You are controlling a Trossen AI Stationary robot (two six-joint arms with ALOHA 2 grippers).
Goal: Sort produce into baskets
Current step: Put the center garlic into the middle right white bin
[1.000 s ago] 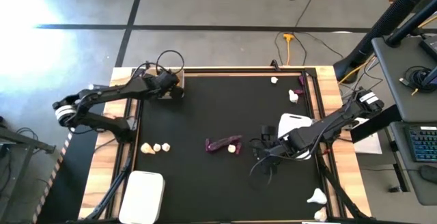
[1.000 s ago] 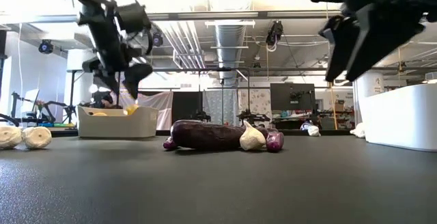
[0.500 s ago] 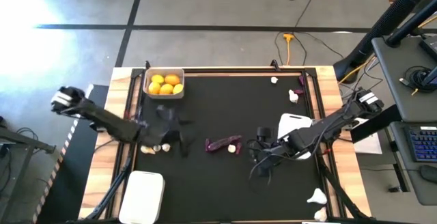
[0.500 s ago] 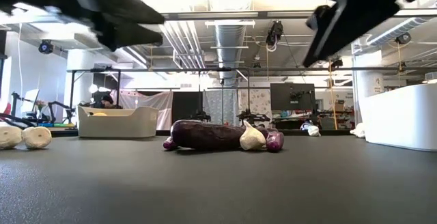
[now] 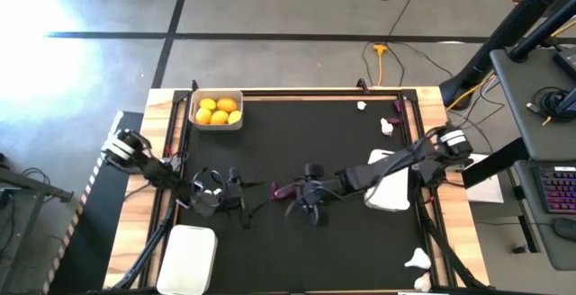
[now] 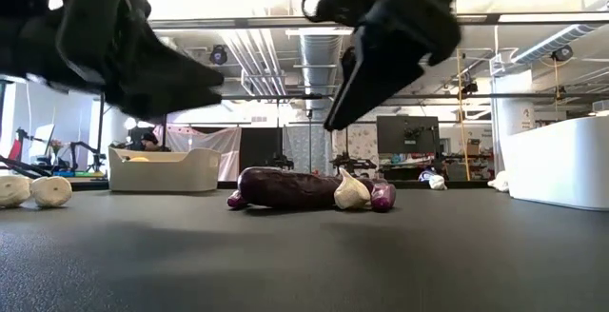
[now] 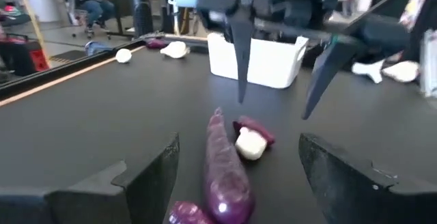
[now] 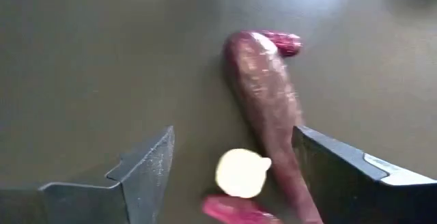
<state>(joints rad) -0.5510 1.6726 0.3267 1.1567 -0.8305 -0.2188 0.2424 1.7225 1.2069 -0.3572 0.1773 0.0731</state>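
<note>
Black matting covers the bench (image 5: pixel 297 133), and near its middle lies a large purple eggplant (image 5: pixel 290 189) with a white garlic bulb (image 6: pixel 351 192) touching its end and a tiny eggplant (image 6: pixel 382 195) just beside that bulb. The right tool (image 5: pixel 310 207) hangs directly above this cluster, its fingers spread wide and holding nothing; its wrist view looks straight down on the eggplant and bulb between the two fingers. The left tool (image 5: pixel 229 194) hovers over the mat just left of the cluster, pointing toward the same eggplant, also spread wide and empty. Two more garlic bulbs (image 6: pixel 33 191) sit side by side at the left edge. A pale basket (image 5: pixel 217 111) at the far left corner holds yellow-orange citrus fruits (image 5: pixel 219 110). A second basket (image 5: pixel 187 255) stands at the near left corner, and a third basket (image 5: pixel 392 185) sits close to the right edge, partly under the right arm. Small bulbs (image 5: pixel 386 126) lie toward the far right corner, and others (image 5: pixel 417 260) at the near right corner.
</note>
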